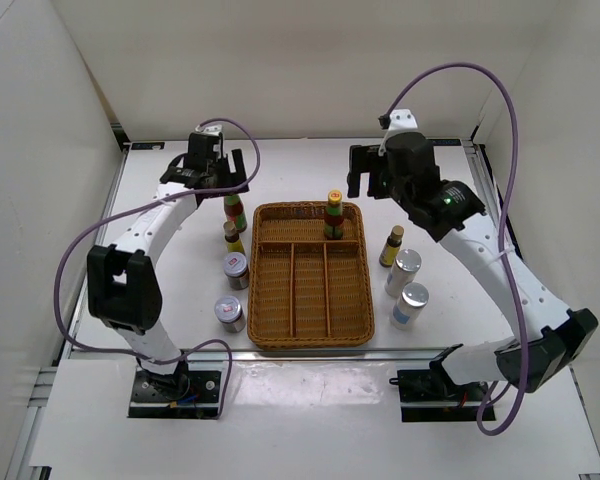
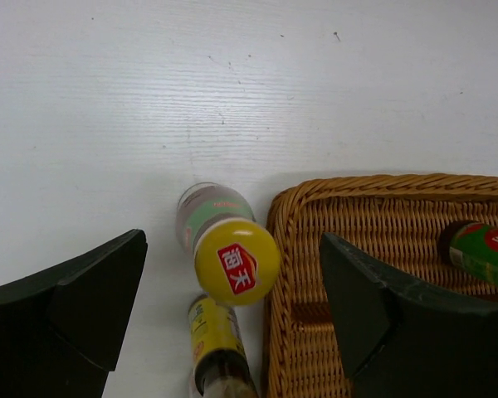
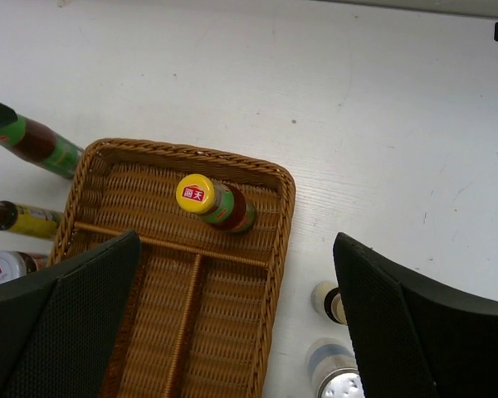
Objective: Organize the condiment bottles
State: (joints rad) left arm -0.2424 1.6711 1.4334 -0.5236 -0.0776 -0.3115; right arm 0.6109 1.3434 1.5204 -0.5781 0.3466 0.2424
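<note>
While both tools stand wide and hold nothing, one sauce bottle [image 1: 334, 215] stands upright in the far compartment of the tray [image 1: 310, 300], toward its right end. The right tool [image 1: 368, 182] hangs above the table [image 1: 300, 170], just beyond the tray's far right corner. The left tool [image 1: 220, 178] hovers over the second sauce bottle [image 2: 232, 259], which stands on the table just beside the tray's far left corner; its yellow cap shows between the fingers, touching neither. Along the tray's left side, toward the near edge, follow the left dark bottle [image 1: 233, 237], left far jar [image 1: 236, 269] and left near jar [image 1: 228, 313]. Along its right side stand the right dark bottle [image 1: 391, 246], right far jar [image 1: 403, 272] and right near jar [image 1: 410, 305].
</note>
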